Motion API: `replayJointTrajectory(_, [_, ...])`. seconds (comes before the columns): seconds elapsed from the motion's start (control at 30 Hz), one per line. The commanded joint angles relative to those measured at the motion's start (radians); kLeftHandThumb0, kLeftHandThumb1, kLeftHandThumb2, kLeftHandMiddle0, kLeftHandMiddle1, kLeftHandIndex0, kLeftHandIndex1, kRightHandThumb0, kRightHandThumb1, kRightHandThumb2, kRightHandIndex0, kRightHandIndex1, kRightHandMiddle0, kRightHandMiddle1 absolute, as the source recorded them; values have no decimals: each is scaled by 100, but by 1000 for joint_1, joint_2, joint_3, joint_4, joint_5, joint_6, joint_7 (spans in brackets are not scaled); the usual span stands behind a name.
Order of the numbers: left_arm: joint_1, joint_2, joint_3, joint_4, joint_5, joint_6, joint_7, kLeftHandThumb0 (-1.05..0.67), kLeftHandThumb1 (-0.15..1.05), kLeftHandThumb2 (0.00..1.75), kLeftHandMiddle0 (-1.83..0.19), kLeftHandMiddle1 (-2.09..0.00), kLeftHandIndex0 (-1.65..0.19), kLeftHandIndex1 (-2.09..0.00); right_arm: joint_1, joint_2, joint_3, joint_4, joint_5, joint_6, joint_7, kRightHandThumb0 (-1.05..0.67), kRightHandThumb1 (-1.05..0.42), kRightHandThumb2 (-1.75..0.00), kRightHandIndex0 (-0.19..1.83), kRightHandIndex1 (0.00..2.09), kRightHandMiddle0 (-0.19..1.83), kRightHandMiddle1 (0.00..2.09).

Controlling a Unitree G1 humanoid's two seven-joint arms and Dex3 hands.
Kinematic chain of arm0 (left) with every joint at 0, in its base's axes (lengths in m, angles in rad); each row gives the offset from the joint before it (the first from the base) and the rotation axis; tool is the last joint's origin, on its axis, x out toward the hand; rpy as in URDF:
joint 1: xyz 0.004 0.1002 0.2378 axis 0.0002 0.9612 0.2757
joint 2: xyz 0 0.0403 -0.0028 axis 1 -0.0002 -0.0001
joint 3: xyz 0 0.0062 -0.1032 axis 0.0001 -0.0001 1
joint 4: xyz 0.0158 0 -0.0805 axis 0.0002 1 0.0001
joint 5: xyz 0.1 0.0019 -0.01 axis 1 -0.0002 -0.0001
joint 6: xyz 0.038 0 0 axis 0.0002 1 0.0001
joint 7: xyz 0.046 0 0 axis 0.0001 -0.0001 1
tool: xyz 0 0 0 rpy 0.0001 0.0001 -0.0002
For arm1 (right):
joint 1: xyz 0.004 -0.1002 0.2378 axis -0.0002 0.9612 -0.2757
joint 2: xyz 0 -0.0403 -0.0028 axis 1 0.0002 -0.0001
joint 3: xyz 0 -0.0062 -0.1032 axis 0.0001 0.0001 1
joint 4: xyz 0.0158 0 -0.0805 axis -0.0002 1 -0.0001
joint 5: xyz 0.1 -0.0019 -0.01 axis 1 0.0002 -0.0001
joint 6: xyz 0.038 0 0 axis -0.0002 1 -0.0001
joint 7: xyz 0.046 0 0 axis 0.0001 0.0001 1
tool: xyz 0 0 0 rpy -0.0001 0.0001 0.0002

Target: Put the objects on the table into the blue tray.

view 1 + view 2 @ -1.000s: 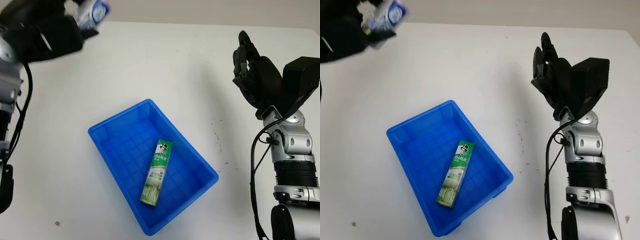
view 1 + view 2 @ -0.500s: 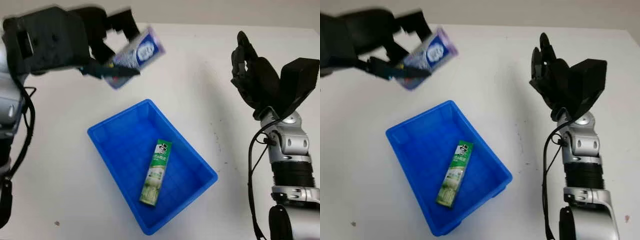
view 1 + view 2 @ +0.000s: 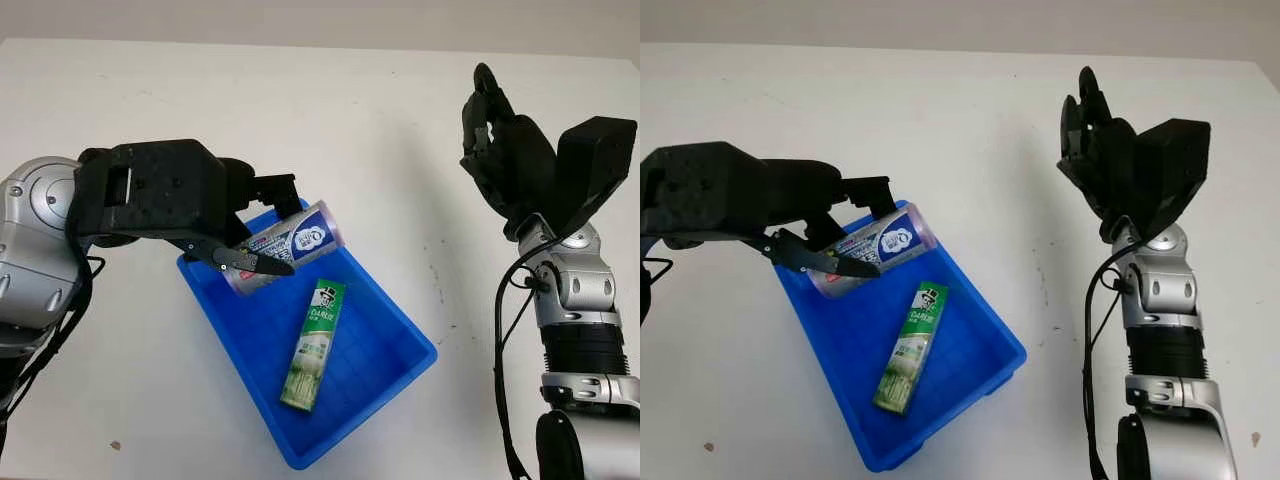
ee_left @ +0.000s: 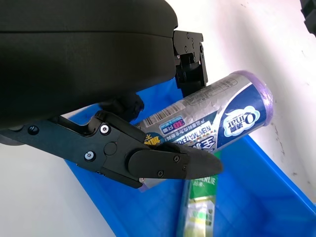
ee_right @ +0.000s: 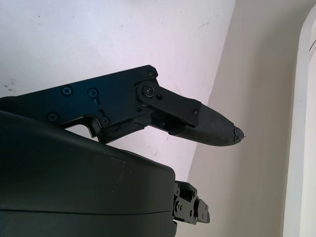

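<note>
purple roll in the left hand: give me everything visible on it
The purple roll is a cylinder in glossy silver-and-purple printed wrap, with a blue-and-white round logo near its purple end, Chinese text and a barcode along its side. It lies roughly level, tilted slightly, purple end toward the table's middle. The left hand grasps it, one finger over it and another under. It hangs above the blue tray at its far-left corner, clear of the green toothpaste box lying inside.

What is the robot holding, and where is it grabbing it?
The left hand grips the purple-and-silver roll around its middle, over the blue tray. The right hand is open.
</note>
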Motion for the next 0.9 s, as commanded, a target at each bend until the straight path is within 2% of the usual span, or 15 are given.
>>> replayJointTrajectory(0.0, [-8, 24, -11, -33, -24, 4, -33, -44, 105, 31, -19, -179, 4, -150, 10, 3, -10, -23, 7, 7, -2, -67, -105, -76, -19, 0, -19, 0])
replayJointTrajectory(0.03, [-16, 27, -14, -28, -40, -7, -50, -45, 105, 30, -17, -147, 3, -131, 11, 5, -11, -24, 8, 9, -5, -67, -105, -76, -19, 0, -19, 0])
replayJointTrajectory(0.07, [-22, 30, -15, -23, -55, -23, -66, -48, 105, 25, -22, -79, 0, -89, 12, 7, -12, -26, 10, 10, -7, -67, -105, -75, -19, 0, -19, 0])
replayJointTrajectory(0.1, [-29, 32, -16, -19, -67, -39, -77, -48, 105, 23, -26, -46, -4, -63, 13, 9, -13, -25, 10, 9, -9, -67, -105, -75, -19, 0, -19, 0])
replayJointTrajectory(0.13, [-38, 34, -18, -16, -76, -45, -87, -49, 105, 21, -25, -22, -6, -43, 15, 10, -13, -24, 10, 7, -9, -67, -105, -74, -19, 0, -19, 0])
replayJointTrajectory(0.2, [-59, 32, -15, -8, -96, -48, -99, -46, 105, 20, -22, -8, -6, -31, 15, 11, -12, -21, 13, 9, -8, -67, -105, -74, -19, 0, -19, 0])
replayJointTrajectory(0.33, [-96, 21, 4, 18, -155, -66, -115, -40, 105, 18, -25, -7, -9, -27, 14, 12, -9, -10, 8, 0, -9, -68, -105, -74, -19, 0, -19, 0])
replayJointTrajectory(0.53, [-164, 17, 41, 61, -215, -73, -95, -49, 105, 14, -39, -11, -20, -30, 7, 6, -5, 4, 5, -3, 2, -68, -105, -75, -19, 0, -19, 0])
replayJointTrajectory(0.67, [-190, -11, 106, 121, -243, -107, -31, -54, 105, 30, -53, -16, -32, -37, 5, 6, -8, 6, 7, -1, 6, -67, -105, -76, -19, 0, -19, 0])
replayJointTrajectory(0.7, [-192, -28, 130, 129, -253, -87, 7, -57, 105, 39, -62, -22, -39, -44, 4, 5, -8, 6, 8, 2, 8, -68, -105, -75, -19, 0, -19, 0])
replayJointTrajectory(0.77, [-183, -72, 186, 119, -245, -29, 132, -61, 105, 43, -67, -37, -42, -72, 2, 4, -9, 6, 11, 6, 13, -68, -105, -75, -19, 0, -19, 0])
replayJointTrajectory(0.8, [-174, -99, 212, 112, -235, -18, 202, -60, 105, 47, -71, -53, -45, -97, 2, 5, -10, 4, 12, 5, 13, -68, -105, -76, -19, 0, -19, 0])
replayJointTrajectory(0.87, [-160, -151, 254, 113, -223, -28, 320, -59, 105, 50, -66, -86, -44, -122, 1, 9, -11, 3, 14, 5, 11, -67, -105, -75, -19, 0, -19, 0])
